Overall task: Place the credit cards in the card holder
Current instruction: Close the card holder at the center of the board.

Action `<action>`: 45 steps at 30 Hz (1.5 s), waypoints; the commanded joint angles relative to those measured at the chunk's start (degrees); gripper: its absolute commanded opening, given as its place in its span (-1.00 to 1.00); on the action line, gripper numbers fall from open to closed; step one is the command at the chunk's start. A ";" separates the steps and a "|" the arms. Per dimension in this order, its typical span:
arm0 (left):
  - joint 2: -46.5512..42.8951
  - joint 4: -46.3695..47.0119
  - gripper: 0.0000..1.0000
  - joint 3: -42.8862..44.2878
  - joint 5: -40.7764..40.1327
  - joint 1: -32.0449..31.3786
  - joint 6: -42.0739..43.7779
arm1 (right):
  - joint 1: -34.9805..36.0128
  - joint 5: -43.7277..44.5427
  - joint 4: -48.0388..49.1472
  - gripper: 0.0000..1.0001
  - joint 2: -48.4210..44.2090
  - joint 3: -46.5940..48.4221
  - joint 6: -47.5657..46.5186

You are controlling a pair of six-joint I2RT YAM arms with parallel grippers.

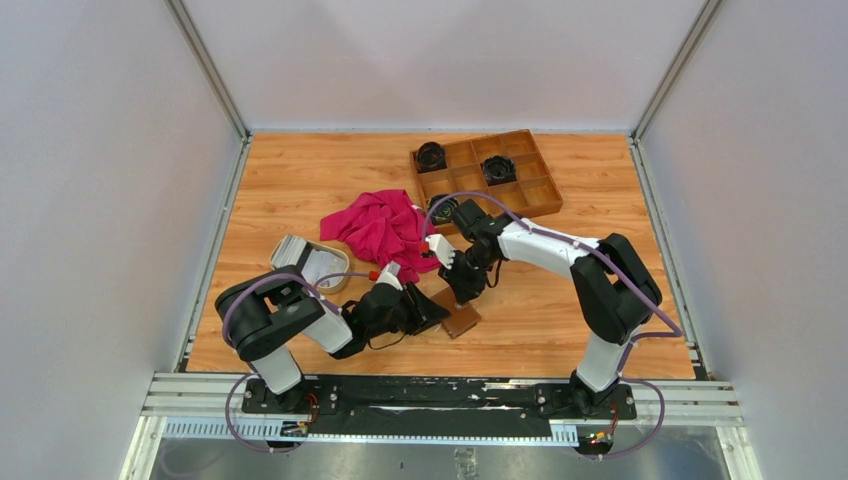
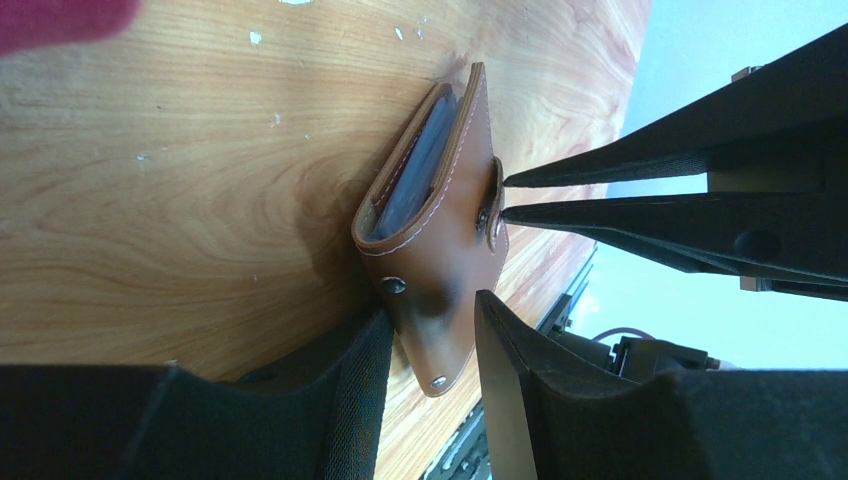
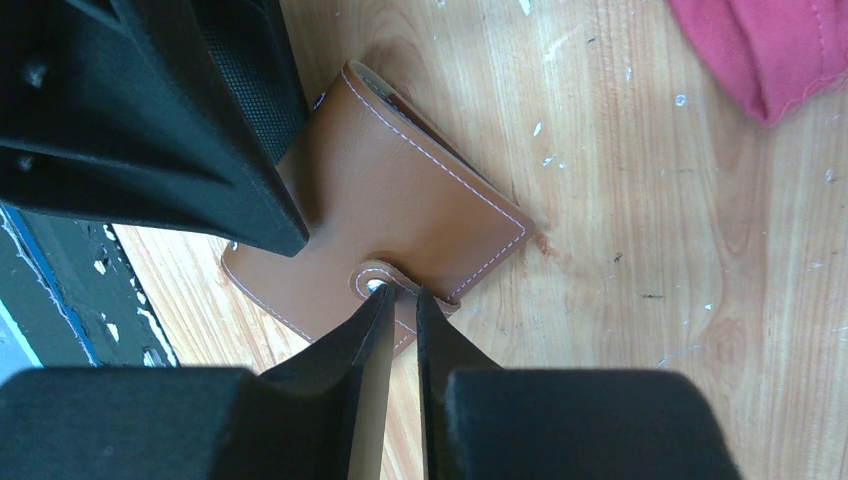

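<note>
The right gripper (image 3: pixel 402 293) is nearly closed, its tips at the snap tab of the holder (image 3: pixel 400 200). The left gripper (image 2: pixel 432 312) has its jaws set narrowly on either side of the holder's flap, not yet gripping it. The holder sits on the table (image 1: pixel 560 320) near its front edge, between the two arms, grey lining showing along one open edge. The cards (image 1: pixel 292 250) lie well apart to the left, stacked at a dish (image 1: pixel 335 280), beside a pink cloth (image 1: pixel 385 225).
</note>
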 commanded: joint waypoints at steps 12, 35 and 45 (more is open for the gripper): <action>3.05 -6.94 -0.14 -2.33 -2.31 -0.36 1.59 | 1.47 2.16 0.32 -0.72 2.22 0.47 1.50; 4.28 -4.80 -0.15 -2.93 -2.39 -0.36 0.41 | 9.98 14.90 3.32 -0.99 -1.04 -2.24 0.65; 5.88 -3.14 -0.17 -3.13 -2.02 0.05 -0.06 | 12.72 22.78 8.16 -1.00 -2.86 -5.51 4.39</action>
